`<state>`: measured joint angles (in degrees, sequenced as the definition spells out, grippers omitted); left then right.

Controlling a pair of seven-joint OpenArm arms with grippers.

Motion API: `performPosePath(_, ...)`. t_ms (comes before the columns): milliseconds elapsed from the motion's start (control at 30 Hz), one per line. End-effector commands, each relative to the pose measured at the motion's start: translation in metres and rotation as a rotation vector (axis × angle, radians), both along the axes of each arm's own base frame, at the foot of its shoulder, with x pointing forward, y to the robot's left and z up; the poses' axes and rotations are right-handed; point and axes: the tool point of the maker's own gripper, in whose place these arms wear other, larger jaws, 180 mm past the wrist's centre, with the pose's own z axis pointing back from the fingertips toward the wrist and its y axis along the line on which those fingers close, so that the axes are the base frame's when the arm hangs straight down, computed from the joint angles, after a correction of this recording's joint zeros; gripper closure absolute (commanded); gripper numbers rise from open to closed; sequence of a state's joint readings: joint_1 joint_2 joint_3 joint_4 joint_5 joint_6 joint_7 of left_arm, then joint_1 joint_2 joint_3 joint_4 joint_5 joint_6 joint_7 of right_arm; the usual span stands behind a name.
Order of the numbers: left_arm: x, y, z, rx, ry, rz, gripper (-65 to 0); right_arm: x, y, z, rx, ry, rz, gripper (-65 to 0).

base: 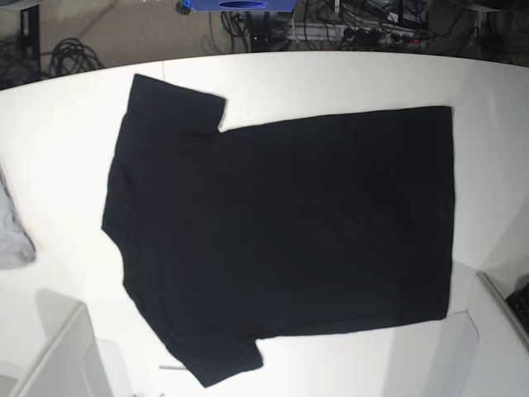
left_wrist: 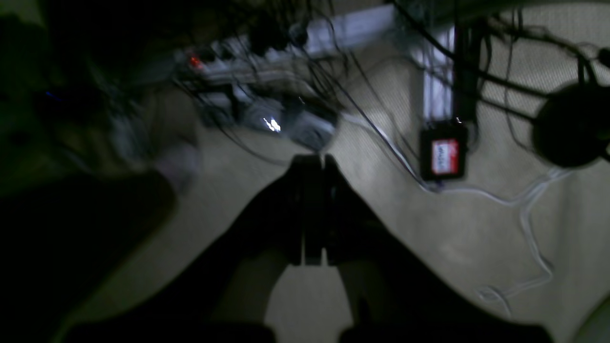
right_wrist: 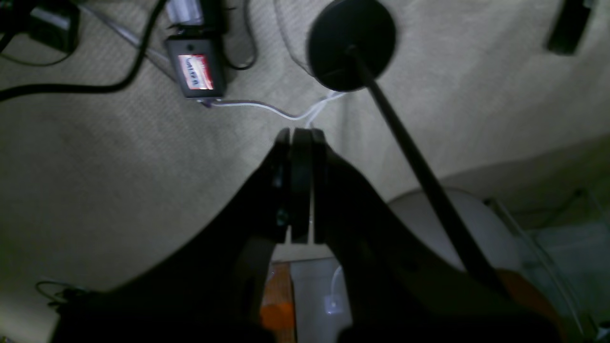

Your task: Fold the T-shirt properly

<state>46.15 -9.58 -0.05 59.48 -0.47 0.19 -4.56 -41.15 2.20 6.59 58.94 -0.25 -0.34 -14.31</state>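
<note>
The T-shirt lies spread flat on the white table, filling most of the base view. Its long axis runs across that view: collar and both short sleeves toward the view's left, straight hem toward the view's right. The cloth is plain black with only slight wrinkling; no print or tag shows on the upward face. No fold has been made, so judge the task as not yet started.

Neither arm appears in the base view, so you cannot read from it which gripper stands nearer the garment. Both wrist cameras look at carpeted floor, not at the table, so the shirt lies away from both grippers. By the rig layout, expect the left arm to serve the hem end and the right arm the collar end.

The left gripper has its jaws pressed together with nothing between them; that view is dark and blurred. The right gripper is likewise closed and empty.

A light grey cloth rests at the table's edge, well apart from the shirt. A power strip and a black round base sit on the floor.
</note>
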Motion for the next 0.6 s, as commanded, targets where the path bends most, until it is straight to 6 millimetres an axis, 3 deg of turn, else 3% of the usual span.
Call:
performPosePath(0,-0.006,-0.001,0.012,-0.004,-0.01,-0.012,0.0,-0.003,-0.001,0.009,-0.005,-0.007,0.0,0.0)
performPosePath(233,0.016,-0.02,0.079,-0.051,-0.15,-0.058,0.0,0.028,0.0,0.06,-0.015,-0.104,0.021,0.0)
performPosePath(367,0.036,-0.005,0.113,-0.018,-0.232,-0.037,0.0,0.057,0.0,0.094,-0.023,-0.184,0.036,0.0)
performPosePath(467,0.057,0.015,0.132,-0.009,-0.308,0.075,0.0,0.086,0.002,0.121,-0.028,-0.274,0.05,0.0)
performPosePath(567,0.076,0.035,0.155,0.001,-0.383,0.145,0.0,0.116,-0.008,0.148,-0.065,-0.369,0.038,0.0)
